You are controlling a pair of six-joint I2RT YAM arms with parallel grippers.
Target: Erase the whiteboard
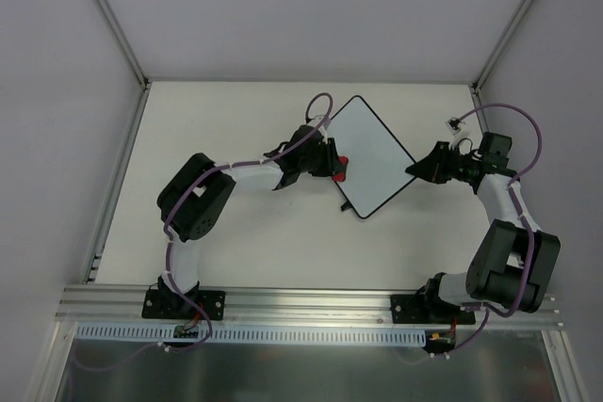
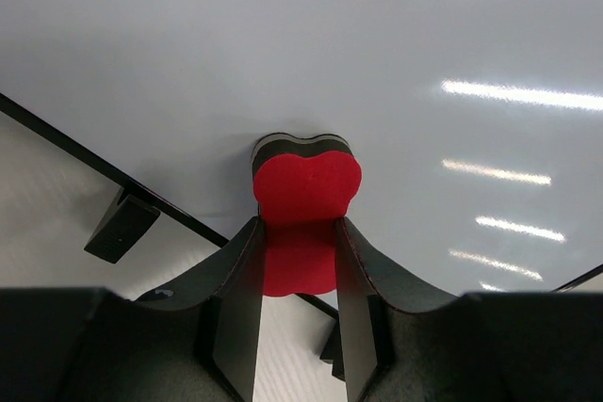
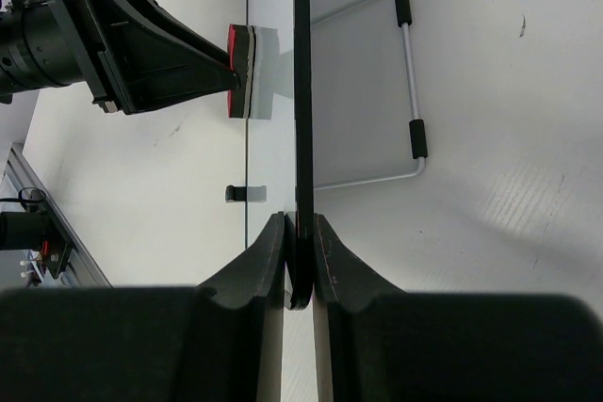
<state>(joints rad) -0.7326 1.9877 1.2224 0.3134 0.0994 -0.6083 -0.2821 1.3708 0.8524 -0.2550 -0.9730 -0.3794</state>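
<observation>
The bench (image 1: 236, 233) carries the whiteboard (image 1: 377, 152), which stands tilted on it between the two arms. We take the whiteboard as the reference for all positions. Its writing face lies directly ahead of the left hand (image 2: 298, 225), which is at the whiteboard's left side. The right hand (image 3: 300, 265) is at the opposite corner. The right hand's fingers are pressed onto the whiteboard's edge and pinch it edge-on, which steadies it. The left hand's fingers are clamped on the red eraser (image 2: 306, 185), whose dark pad appears to touch the face just above the lower edge. We see no marker traces on the visible face. We judge that the eraser stays by that edge and both hands soon open.
</observation>
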